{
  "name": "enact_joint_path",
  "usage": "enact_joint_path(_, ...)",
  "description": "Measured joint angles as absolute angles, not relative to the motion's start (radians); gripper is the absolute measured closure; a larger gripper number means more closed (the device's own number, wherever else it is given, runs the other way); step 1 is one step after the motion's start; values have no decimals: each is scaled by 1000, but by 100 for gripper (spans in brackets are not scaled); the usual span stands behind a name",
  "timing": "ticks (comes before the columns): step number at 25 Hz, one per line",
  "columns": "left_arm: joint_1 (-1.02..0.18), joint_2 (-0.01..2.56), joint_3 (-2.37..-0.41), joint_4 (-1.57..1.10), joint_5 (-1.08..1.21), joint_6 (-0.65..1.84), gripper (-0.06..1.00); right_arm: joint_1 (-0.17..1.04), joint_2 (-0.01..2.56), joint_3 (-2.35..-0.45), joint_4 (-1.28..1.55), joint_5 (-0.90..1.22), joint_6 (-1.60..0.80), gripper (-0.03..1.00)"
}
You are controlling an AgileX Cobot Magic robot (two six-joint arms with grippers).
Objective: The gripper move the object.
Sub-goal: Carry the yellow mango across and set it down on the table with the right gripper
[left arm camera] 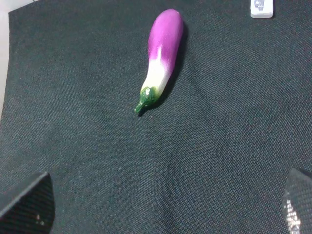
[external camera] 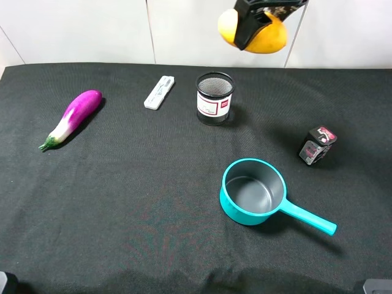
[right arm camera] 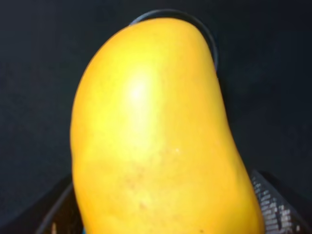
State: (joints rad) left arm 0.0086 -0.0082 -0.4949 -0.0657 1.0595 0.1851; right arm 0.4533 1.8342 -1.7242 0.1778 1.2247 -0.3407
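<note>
The right tool (external camera: 256,30) grips the mango (external camera: 274,40) high above the table (external camera: 122,202), so pickup looks done, with carrying and setting down seemingly left.

The right gripper (external camera: 252,29) is holding the yellow mango (external camera: 274,40) aloft, clear of the black cloth (external camera: 122,202)

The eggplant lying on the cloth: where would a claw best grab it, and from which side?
Probably grip the eggplant across its purple middle, coming straight down from above. It lies flat on the black cloth, long and slim, so jaws closing across its narrow width should fit. The green stem end tapers too thin.
</note>
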Motion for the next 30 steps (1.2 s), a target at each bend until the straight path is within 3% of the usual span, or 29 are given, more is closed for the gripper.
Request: enact_joint_path(30, 9, -8, -495, -66, 1060, 185, -5, 275, 1830, -1723, 95, 1226, -307, 47)
